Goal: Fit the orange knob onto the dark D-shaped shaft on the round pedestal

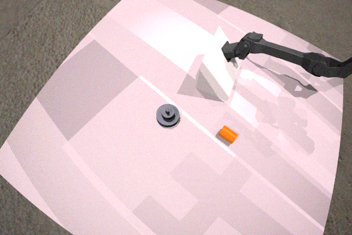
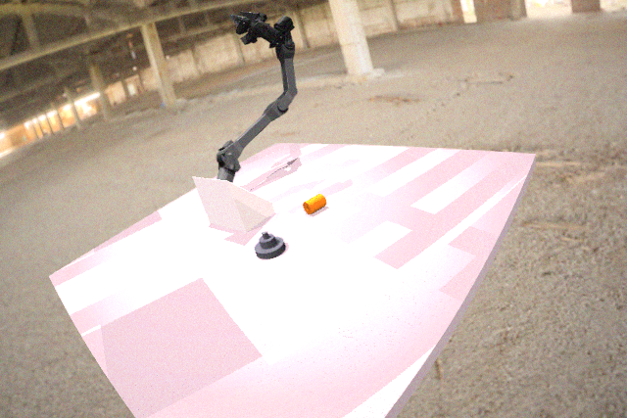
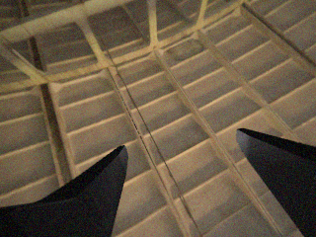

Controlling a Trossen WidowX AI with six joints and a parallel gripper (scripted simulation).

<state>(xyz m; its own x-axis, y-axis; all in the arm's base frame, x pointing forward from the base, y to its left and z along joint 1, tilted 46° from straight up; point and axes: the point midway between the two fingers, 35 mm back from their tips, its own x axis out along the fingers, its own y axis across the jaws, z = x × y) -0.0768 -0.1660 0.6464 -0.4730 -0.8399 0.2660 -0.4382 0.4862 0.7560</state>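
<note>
The orange knob lies on its side on the table, apart from the pedestal. The round dark pedestal stands upright, with the short dark shaft bare on top. The shaft's flat side cannot be made out. My gripper is raised high above the table, far from knob and pedestal. Its two dark fingers are wide apart in the wrist view, with nothing between them. It is outside the top view.
A pale angular wedge-shaped block stands on the table between the arm's base and the pedestal, close to both. The wrist view shows only the building's roof beams. Patches of light and shadow cross the pink table.
</note>
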